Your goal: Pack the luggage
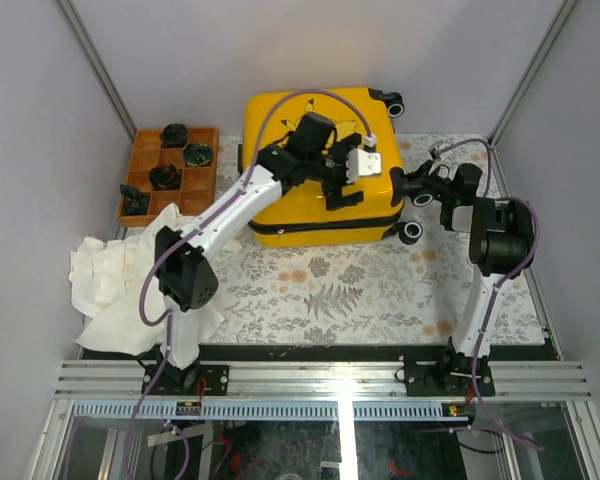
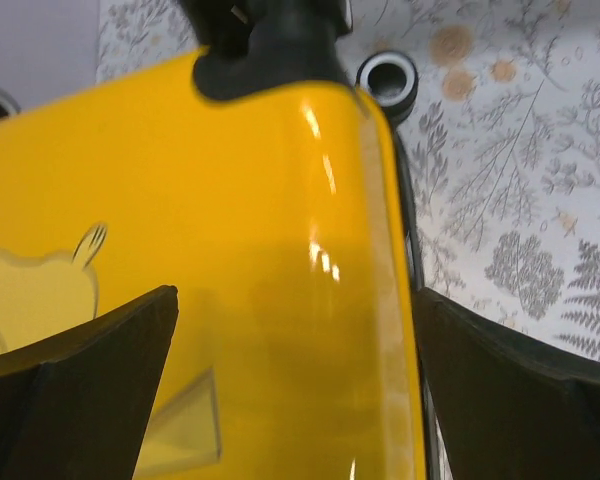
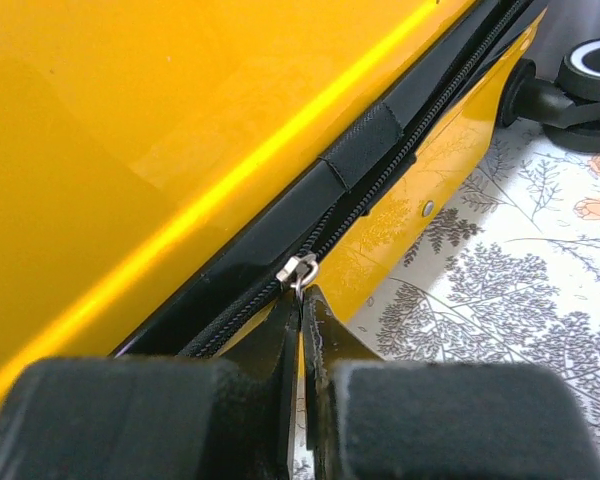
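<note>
The yellow luggage [image 1: 310, 212] lies flat and closed at the back middle of the table, its black zipper seam running along the side. My left gripper [image 1: 342, 190] is open over the lid [image 2: 260, 220] near its right edge, with one finger [image 2: 80, 385] on each side of the view; whether it touches the shell is unclear. My right gripper [image 1: 405, 187] is at the luggage's right side. In the right wrist view it [image 3: 302, 300] is shut on the small metal zipper pull [image 3: 300, 270] on the black zipper track of the luggage [image 3: 130, 120].
An orange compartment tray [image 1: 145, 150] with dark items stands at the back left. A crumpled white cloth [image 1: 110, 280] lies at the left front. Black wheels [image 1: 412, 231] stick out on the luggage's right side. Grey walls enclose the floral table cover [image 1: 360, 290].
</note>
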`<act>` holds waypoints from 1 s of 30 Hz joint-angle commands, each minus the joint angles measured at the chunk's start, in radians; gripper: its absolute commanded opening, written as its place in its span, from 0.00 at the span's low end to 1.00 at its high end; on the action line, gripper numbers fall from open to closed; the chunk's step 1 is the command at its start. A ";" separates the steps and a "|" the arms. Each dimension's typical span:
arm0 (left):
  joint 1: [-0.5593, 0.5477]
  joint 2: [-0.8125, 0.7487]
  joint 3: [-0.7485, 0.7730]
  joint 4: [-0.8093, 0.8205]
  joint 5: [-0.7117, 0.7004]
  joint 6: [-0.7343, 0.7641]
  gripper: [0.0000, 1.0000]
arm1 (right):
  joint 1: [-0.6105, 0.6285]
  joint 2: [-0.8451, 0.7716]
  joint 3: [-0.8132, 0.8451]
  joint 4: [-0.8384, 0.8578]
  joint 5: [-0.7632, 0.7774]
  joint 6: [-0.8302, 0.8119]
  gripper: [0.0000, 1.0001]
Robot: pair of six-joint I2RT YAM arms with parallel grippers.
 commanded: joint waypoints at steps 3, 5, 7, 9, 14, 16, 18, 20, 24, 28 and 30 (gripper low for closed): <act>-0.088 0.083 0.113 0.039 -0.050 -0.001 1.00 | 0.113 -0.140 -0.078 0.100 -0.092 0.142 0.00; -0.102 0.080 0.099 0.038 -0.035 -0.004 1.00 | 0.139 -0.186 -0.142 0.121 -0.085 0.176 0.00; -0.113 0.055 0.043 0.047 -0.027 0.019 1.00 | 0.173 -0.221 -0.203 0.144 -0.067 0.199 0.00; -0.124 0.025 -0.012 0.063 -0.026 0.044 1.00 | 0.210 -0.241 -0.251 0.166 -0.042 0.210 0.00; -0.146 -0.010 -0.075 0.069 -0.034 0.089 1.00 | 0.266 -0.270 -0.324 0.240 0.017 0.269 0.00; -0.148 -0.017 -0.097 0.069 -0.056 0.129 0.98 | 0.274 -0.287 -0.347 0.232 0.035 0.255 0.00; -0.149 -0.019 -0.114 0.079 -0.090 0.168 0.96 | 0.279 -0.296 -0.361 0.228 0.046 0.244 0.00; -0.151 0.002 -0.104 0.058 -0.122 0.203 0.95 | 0.280 -0.299 -0.370 0.224 0.059 0.233 0.00; -0.151 0.040 -0.037 -0.060 -0.130 0.278 0.92 | 0.281 -0.296 -0.363 0.203 0.080 0.201 0.00; -0.150 0.050 -0.040 -0.114 -0.154 0.320 0.85 | 0.281 -0.299 -0.353 0.183 0.099 0.178 0.00; -0.152 0.059 -0.033 -0.138 -0.168 0.328 0.82 | 0.281 -0.306 -0.350 0.160 0.111 0.161 0.00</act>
